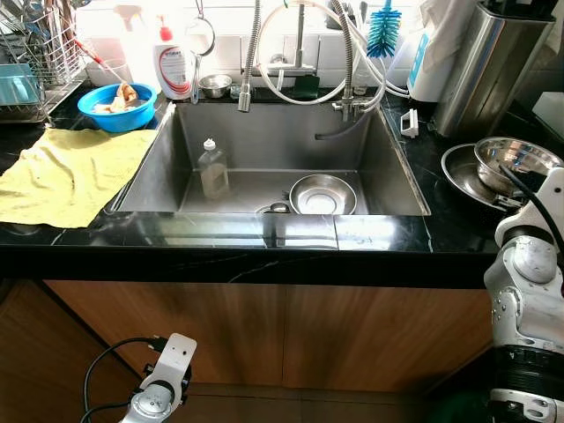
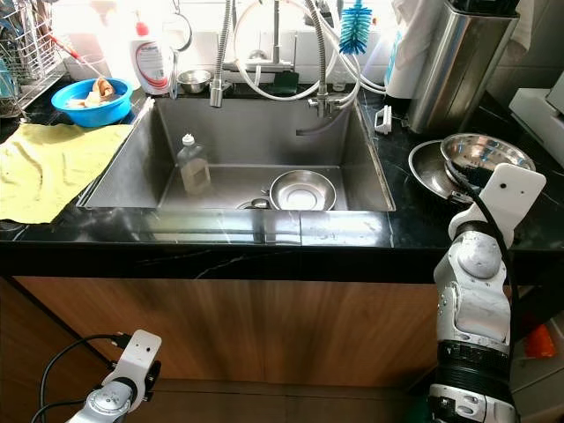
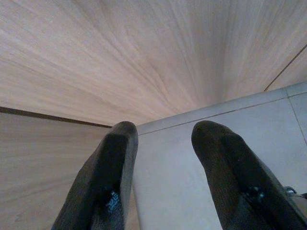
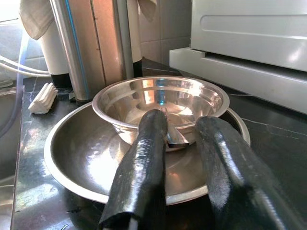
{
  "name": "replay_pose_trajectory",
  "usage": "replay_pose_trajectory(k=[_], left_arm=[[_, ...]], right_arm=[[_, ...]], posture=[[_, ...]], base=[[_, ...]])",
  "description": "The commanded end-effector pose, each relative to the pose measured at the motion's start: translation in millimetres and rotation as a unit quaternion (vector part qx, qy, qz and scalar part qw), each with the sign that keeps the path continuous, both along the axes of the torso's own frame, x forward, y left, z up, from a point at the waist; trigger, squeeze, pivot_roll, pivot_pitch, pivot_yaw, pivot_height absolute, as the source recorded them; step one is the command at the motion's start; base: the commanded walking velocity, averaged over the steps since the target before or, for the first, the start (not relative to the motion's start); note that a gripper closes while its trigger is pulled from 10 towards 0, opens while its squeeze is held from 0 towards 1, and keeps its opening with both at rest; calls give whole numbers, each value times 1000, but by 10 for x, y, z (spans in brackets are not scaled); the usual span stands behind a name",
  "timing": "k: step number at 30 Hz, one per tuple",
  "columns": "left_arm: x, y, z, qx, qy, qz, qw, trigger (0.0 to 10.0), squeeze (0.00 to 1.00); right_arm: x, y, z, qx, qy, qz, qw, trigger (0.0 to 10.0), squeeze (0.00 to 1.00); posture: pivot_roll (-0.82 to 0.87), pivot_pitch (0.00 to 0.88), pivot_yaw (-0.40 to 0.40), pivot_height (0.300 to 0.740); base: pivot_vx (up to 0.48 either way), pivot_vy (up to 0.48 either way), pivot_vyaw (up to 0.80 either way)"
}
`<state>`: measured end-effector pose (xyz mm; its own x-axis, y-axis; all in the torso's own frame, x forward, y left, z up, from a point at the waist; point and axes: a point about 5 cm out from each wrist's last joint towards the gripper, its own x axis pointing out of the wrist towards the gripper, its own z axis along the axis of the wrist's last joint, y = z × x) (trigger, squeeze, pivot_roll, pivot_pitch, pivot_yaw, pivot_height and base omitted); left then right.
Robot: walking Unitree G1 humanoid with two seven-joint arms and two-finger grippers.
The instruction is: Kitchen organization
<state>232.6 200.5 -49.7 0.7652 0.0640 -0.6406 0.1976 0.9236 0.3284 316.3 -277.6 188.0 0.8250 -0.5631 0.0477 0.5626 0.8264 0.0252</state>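
R gripper (image 4: 180,139) sits at the counter's right end, fingers (image 4: 144,163) parted a little w/ the small steel bowl's handle between them. Just past the tips: small steel bowl (image 4: 160,100) nested in a wider steel pan (image 4: 76,153), tips past the pan's near rim. Tall steel canister (image 4: 91,43) stands beyond. L gripper (image 3: 163,143) hangs low by the wood cabinet front (image 3: 144,57), fingers apart, empty. Sink (image 1: 370,167) holds a clear bottle (image 1: 212,169) and a steel dish (image 1: 322,195).
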Motion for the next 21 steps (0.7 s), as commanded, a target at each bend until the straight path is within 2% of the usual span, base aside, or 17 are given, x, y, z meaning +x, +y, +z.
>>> replay_pose_trajectory(k=[1,11,21], left_arm=[[-47,35,-30,7,13,0,1000,10000,0],[-46,34,-30,7,12,1,1000,10000,0],[-41,30,-27,7,12,2,1000,10000,0]], right_arm=[[24,-17,31,5,0,-1,1000,0,0],[50,14,86,8,-16,11,1000,0,0],[90,103,285,-16,-58,34,998,0,0]], posture=[[-41,0,17,740],[-41,0,16,740],[-41,0,15,740]], base=[[0,0,0],[0,0,0],[0,0,0]])
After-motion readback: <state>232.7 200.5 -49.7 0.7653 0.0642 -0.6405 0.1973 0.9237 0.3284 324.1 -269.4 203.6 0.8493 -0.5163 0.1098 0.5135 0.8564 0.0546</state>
